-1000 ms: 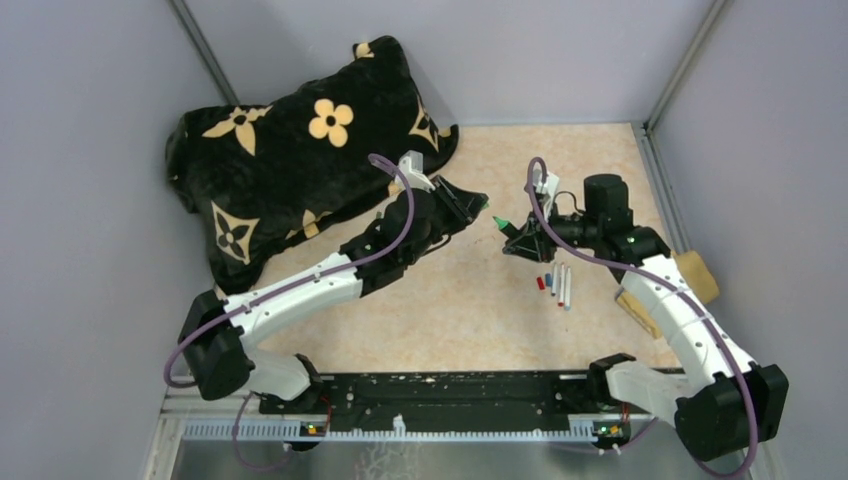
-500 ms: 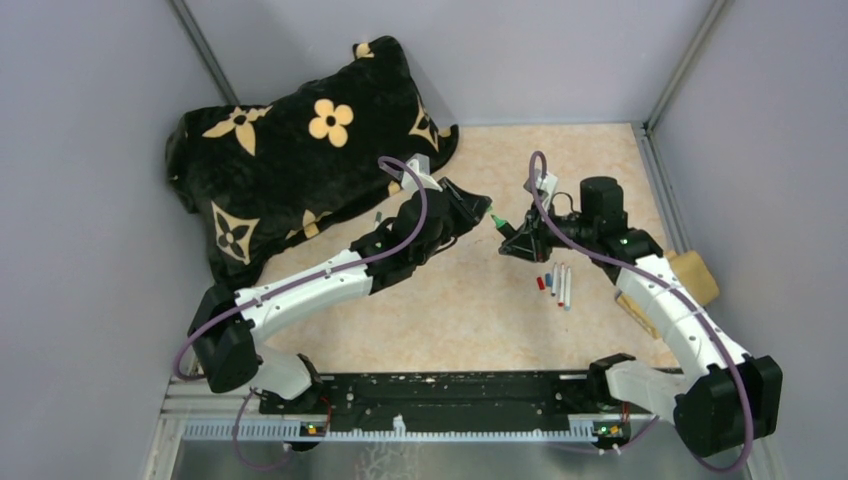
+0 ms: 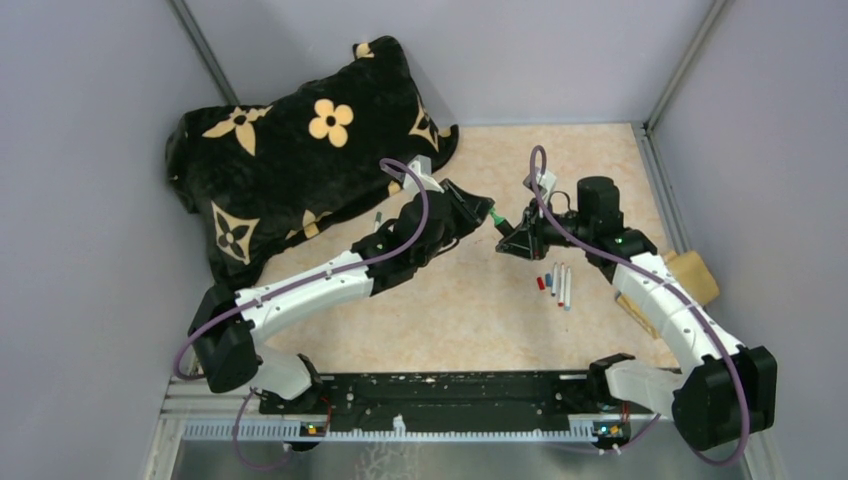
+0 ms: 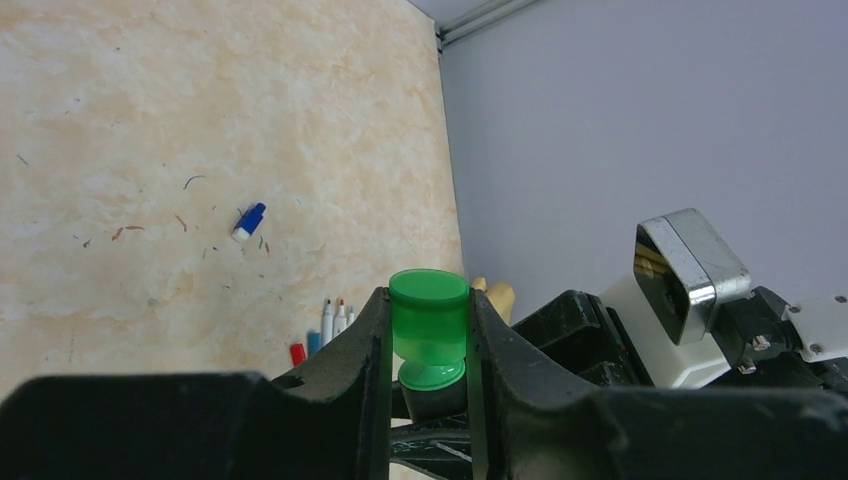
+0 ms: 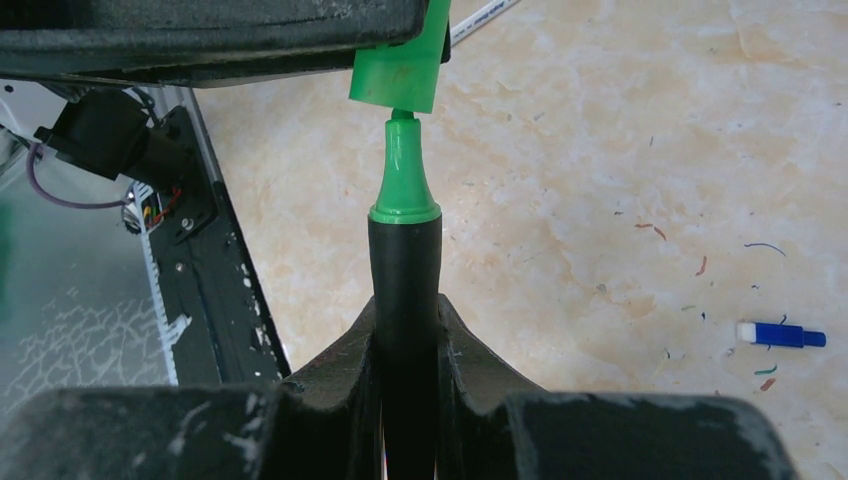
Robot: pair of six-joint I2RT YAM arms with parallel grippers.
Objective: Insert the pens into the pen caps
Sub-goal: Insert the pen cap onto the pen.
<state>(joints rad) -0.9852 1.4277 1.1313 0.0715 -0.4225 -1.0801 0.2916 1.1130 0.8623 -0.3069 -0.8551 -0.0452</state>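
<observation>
No text, number or brand name can be read in any view. The cushion point(image 3: 300, 150) carries only tan flower and four-point star motifs on black, and no letters can be made out among them. The loose pens point(image 3: 562, 285) are too small to show any readable print.
</observation>
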